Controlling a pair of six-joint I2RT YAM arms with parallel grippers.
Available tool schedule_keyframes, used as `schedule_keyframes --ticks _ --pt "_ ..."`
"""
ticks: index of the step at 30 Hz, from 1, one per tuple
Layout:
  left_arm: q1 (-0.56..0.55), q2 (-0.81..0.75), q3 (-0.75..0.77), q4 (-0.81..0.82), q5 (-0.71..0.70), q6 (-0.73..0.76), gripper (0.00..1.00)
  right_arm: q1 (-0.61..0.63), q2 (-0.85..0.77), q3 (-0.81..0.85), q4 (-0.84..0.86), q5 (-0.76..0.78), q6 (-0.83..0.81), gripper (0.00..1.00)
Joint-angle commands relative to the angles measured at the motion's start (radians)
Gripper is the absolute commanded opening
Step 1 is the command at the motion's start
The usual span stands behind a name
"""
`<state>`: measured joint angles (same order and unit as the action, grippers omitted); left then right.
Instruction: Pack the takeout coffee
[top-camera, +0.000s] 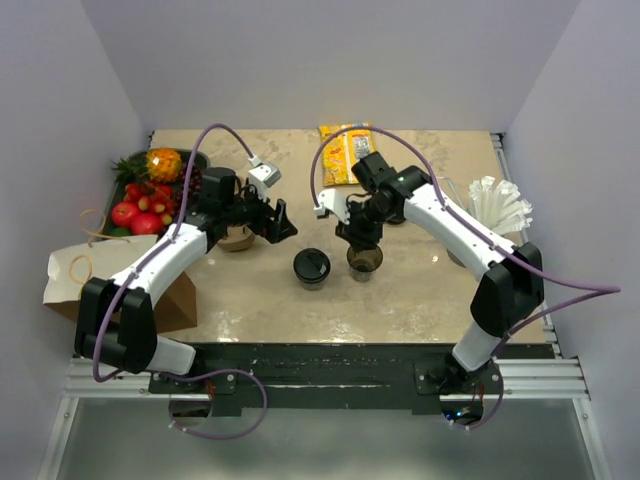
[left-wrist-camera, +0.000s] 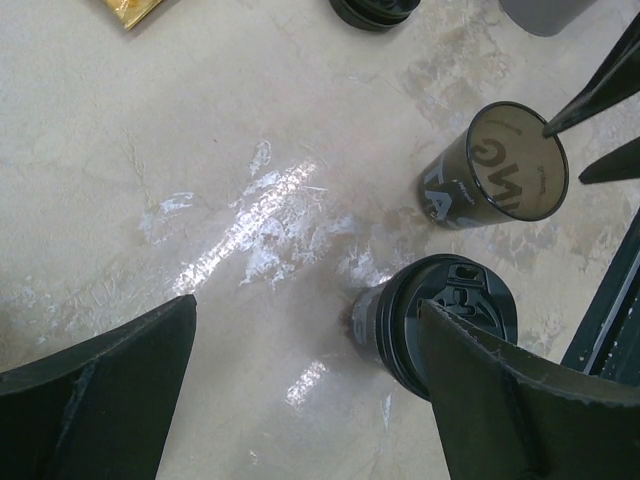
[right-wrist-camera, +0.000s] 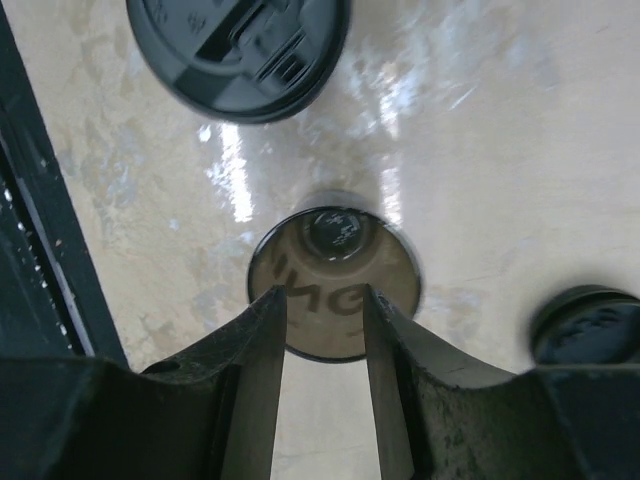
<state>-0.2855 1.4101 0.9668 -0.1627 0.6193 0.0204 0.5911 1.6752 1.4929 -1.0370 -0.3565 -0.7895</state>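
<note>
Marbled tabletop (top-camera: 420, 290) carries a lidded cup (top-camera: 311, 266) beside an open cup (top-camera: 364, 260).

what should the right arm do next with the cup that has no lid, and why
Probably raise the right gripper straight up, clear of the open cup. Its jaws stand apart just over the rim and hold nothing, and the cup stands upright, uncapped, beside the lidded cup, so it needs a lid.

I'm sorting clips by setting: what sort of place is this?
Likely a lab test cell staged as a coffee counter: plain white walls box in a marble-look table with a lidded cup, an open cup and a paper bag.
</note>
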Motion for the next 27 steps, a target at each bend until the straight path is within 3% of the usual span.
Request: schedule_keyframes --ticks 1,4,7,10,16,22,27 --pt "0.012 0.006 0.029 0.046 0.005 0.000 0.95 -0.014 0.032 0.179 -0.005 -0.015 0.034 0.40" --pt "0.016 0.012 0.035 0.042 0.005 -0.005 0.95 -0.031 0.098 0.237 0.102 0.077 0.135 0.39" --pt "0.017 0.012 0.046 0.028 -0.010 0.000 0.95 -0.037 0.156 0.227 0.288 0.324 0.266 0.41" --pt "0.017 0.013 0.053 0.012 -0.023 0.004 0.95 -0.056 0.233 0.237 0.377 0.437 0.335 0.41" --pt "0.017 0.013 0.062 0.017 -0.036 0.007 0.95 -0.132 0.362 0.280 0.365 0.479 0.444 0.35" --pt "0.031 0.009 0.044 0.031 -0.041 -0.002 0.95 -0.183 0.428 0.310 0.322 0.490 0.446 0.26" --pt "0.037 0.010 0.033 0.041 -0.039 -0.013 0.95 -0.197 0.434 0.293 0.305 0.470 0.454 0.24"
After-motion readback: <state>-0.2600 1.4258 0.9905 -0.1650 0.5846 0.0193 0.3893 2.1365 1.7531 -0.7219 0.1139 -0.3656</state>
